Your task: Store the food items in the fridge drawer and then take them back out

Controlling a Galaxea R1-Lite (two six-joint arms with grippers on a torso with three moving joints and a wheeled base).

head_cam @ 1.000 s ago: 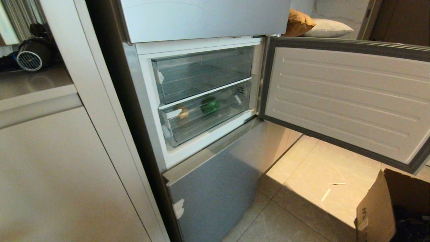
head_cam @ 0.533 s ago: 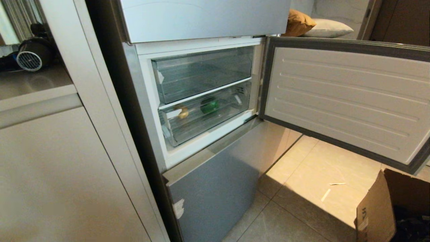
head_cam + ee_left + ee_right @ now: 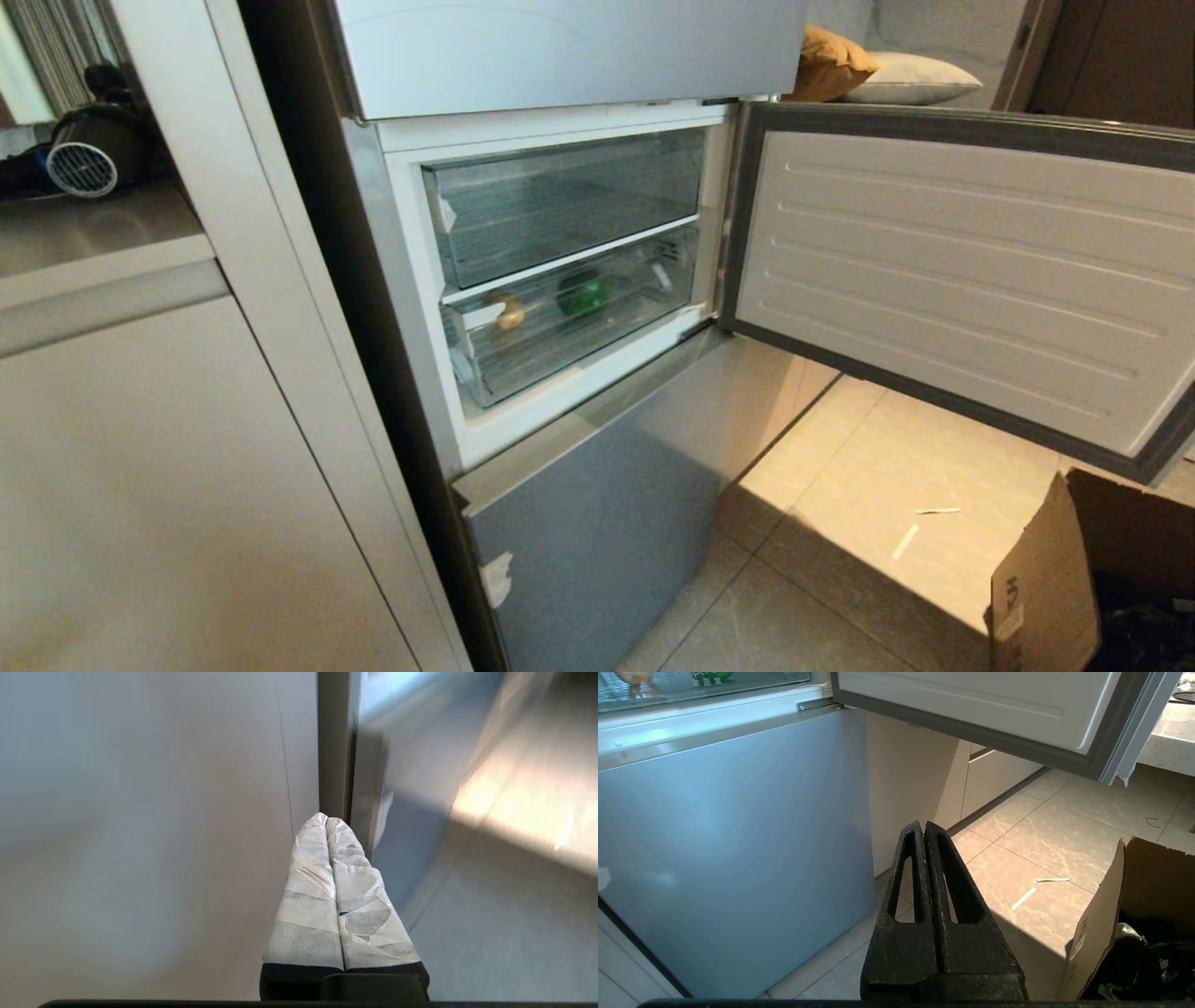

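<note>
The fridge's middle section stands open in the head view. Its lower see-through fridge drawer (image 3: 597, 327) is pushed in and holds both food items: the tan potato (image 3: 509, 314) on the left and the green bell pepper (image 3: 583, 293) beside it. Neither gripper shows in the head view. My left gripper (image 3: 325, 821), fingers wrapped in white, is shut and empty, low beside the pale cabinet and the fridge's edge. My right gripper (image 3: 923, 826), black, is shut and empty, low in front of the fridge's bottom panel; the potato (image 3: 635, 677) shows at that view's edge.
The middle door (image 3: 962, 271) is swung wide to the right. The upper clear drawer (image 3: 560, 201) looks empty. A pale cabinet (image 3: 140, 467) flanks the fridge on the left. An open cardboard box (image 3: 1036, 579) and paper strips (image 3: 906, 541) lie on the tiled floor.
</note>
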